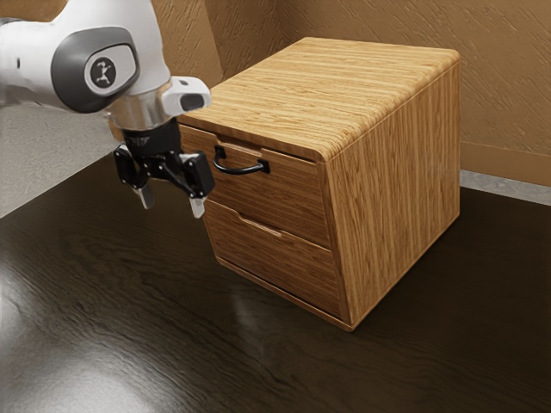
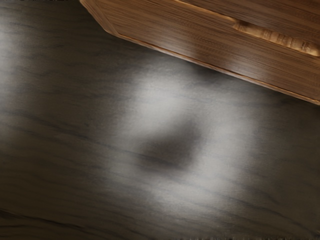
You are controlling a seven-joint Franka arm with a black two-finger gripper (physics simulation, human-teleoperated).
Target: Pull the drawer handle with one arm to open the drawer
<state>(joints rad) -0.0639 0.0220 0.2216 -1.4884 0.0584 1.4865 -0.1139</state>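
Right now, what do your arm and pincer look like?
The arm is glossy white with a grey joint cap bearing a round logo, then a silver wrist ring. The pincer is black, with two pale fingertips.

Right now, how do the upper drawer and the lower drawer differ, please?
The upper drawer carries a black loop handle; the lower drawer has only a notch in its top edge. The upper drawer sits under the cabinet top, the lower drawer at the base. Both look shut.
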